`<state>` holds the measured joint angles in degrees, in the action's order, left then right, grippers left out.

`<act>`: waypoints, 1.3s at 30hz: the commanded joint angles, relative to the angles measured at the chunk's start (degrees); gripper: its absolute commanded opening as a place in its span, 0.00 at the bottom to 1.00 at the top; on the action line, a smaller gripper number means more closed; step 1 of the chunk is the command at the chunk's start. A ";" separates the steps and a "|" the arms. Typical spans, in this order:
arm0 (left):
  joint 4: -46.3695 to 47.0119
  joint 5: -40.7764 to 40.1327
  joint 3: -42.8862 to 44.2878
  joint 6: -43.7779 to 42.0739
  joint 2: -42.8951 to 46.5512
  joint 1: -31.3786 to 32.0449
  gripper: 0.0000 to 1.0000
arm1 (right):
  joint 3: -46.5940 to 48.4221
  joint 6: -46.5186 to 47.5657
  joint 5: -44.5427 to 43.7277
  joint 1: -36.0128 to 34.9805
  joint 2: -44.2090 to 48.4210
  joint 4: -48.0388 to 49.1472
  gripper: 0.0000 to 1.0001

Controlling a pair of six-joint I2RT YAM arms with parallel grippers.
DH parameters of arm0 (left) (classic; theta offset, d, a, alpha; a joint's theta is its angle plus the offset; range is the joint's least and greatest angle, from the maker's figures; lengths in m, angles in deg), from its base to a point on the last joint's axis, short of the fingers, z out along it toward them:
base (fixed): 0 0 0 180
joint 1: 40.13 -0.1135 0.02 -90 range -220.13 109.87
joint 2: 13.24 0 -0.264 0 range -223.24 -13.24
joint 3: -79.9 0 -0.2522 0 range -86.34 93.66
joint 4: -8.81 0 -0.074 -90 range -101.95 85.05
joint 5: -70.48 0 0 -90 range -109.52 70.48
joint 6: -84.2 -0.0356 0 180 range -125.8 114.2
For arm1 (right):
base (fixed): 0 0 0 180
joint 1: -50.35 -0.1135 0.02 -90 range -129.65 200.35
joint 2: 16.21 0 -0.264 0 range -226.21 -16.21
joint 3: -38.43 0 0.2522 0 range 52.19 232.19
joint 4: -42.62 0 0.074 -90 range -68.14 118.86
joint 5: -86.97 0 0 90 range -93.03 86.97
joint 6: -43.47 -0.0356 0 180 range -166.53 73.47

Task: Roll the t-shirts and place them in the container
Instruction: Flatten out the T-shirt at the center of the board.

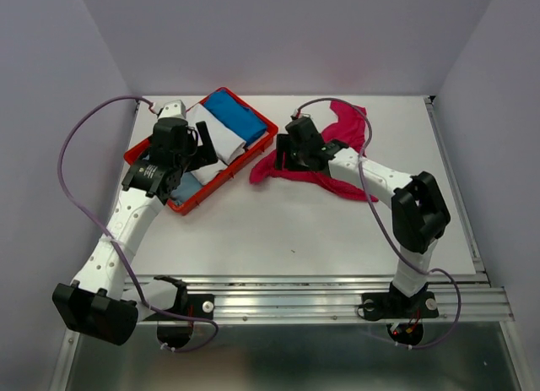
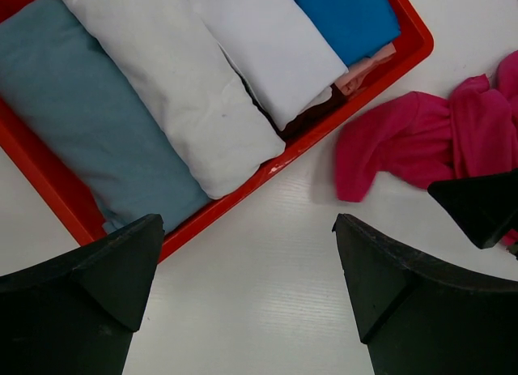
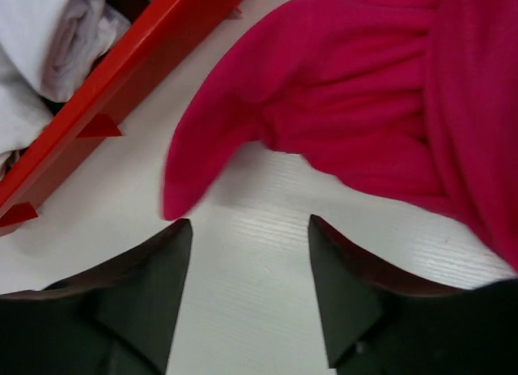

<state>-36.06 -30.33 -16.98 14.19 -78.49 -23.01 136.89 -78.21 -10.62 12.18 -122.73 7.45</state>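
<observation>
- White table [image 1: 295,230], red tray [image 2: 324,128] at 10 o'clock with at least 5 rolled t-shirts [image 2: 186,91] inside.
- Pink t-shirt [image 1: 348,125] crumpled at 1 o'clock, beside tray.
- Left gripper [image 2: 247,253] and right gripper [image 3: 248,229] open, both empty.

The white table [image 1: 278,230] carries two things directly. A red tray [image 1: 221,176] sits at about 10 o'clock from the table's middle, set askew so that its long sides run from roughly 8 o'clock toward 2 o'clock. A magenta t-shirt [image 1: 348,129] lies crumpled and unrolled on the surface at about 1 o'clock. One end of it reaches out toward 8 o'clock and stops just beside the tray's 3 o'clock corner, with a narrow strip of table showing between them.
</observation>
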 commanded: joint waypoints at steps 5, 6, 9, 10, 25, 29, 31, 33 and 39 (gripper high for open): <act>0.26 0.35 0.60 -0.57 2.15 -0.34 0.99 | -5.59 0.49 -8.76 7.92 9.65 -3.20 0.78; 0.44 0.87 0.42 -0.74 2.32 -0.34 0.99 | -8.04 -0.22 -7.88 11.59 11.40 -3.03 0.78; 1.67 3.50 -0.80 -1.44 3.11 -0.25 0.98 | -9.73 1.17 -6.29 14.61 11.60 -3.72 0.79; 2.28 5.17 -1.16 -1.53 3.29 -0.16 0.97 | -9.04 1.88 -5.94 15.31 10.73 -4.68 0.80; 3.69 10.02 -5.47 1.28 0.92 2.65 0.91 | -1.92 6.46 2.23 15.32 -6.33 -5.49 0.45; 2.90 10.54 -5.21 0.84 -1.18 2.91 0.91 | -2.00 6.37 4.35 15.32 -2.05 -5.49 0.01; 2.11 10.54 -5.11 0.84 -2.76 3.09 0.91 | -3.14 6.02 3.99 15.32 1.82 -5.49 0.01; 2.37 12.47 -5.29 0.93 -3.21 3.09 0.91 | -4.02 6.10 3.64 15.32 6.56 -5.49 0.01; 4.13 13.62 -4.50 0.75 -3.65 3.18 0.91 | -7.97 6.37 0.58 15.32 26.87 -6.10 0.01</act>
<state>-34.32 -18.03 -22.16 15.28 -82.82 -20.25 129.57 -72.25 -7.71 27.46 -107.01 0.09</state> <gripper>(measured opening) 0.910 0.019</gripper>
